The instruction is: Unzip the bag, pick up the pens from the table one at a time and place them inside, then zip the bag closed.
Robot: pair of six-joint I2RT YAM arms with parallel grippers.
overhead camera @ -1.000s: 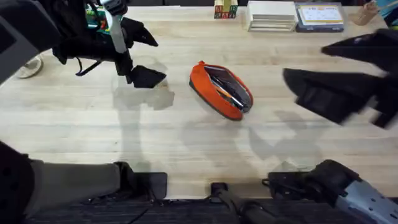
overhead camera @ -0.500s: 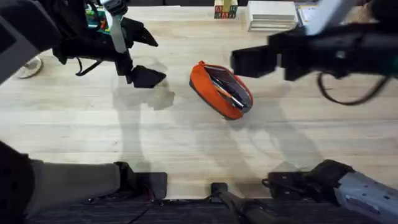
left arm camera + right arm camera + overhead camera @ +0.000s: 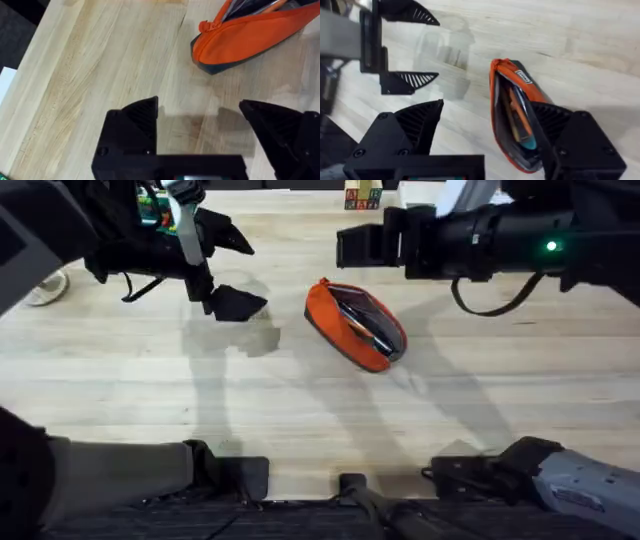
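The orange bag (image 3: 356,326) lies unzipped near the middle of the wooden table (image 3: 300,410), set at a slant, its mouth gaping to show the greyish lining. Pens (image 3: 365,328) rest inside it — dark shafts, one with a bluish end showing in the right wrist view (image 3: 527,142). The left wrist view catches the pouch's rounded end (image 3: 240,37) with its dark base edge against the planks.

The left gripper (image 3: 228,272) hangs above the table to the left of the bag, well apart from it, its black fingers spread wide and holding nothing; its shadow falls on the boards beneath. From its own camera, the two fingers (image 3: 137,117) stand parted over bare wood, the bag beyond them.

The right gripper (image 3: 350,248) reaches in across the far side of the table and sits above the bag's far end, a green light glowing on the arm behind it. Its jaws are released — in the right wrist view the two ribbed fingers (image 3: 417,122) stand wide apart with the open bag (image 3: 512,95) between them and lower down, not touched. The left gripper (image 3: 412,47) shows farther off in that same view, likewise spread.

Small blocks (image 3: 362,196) and stacked boxes (image 3: 436,204) line the table's far edge.
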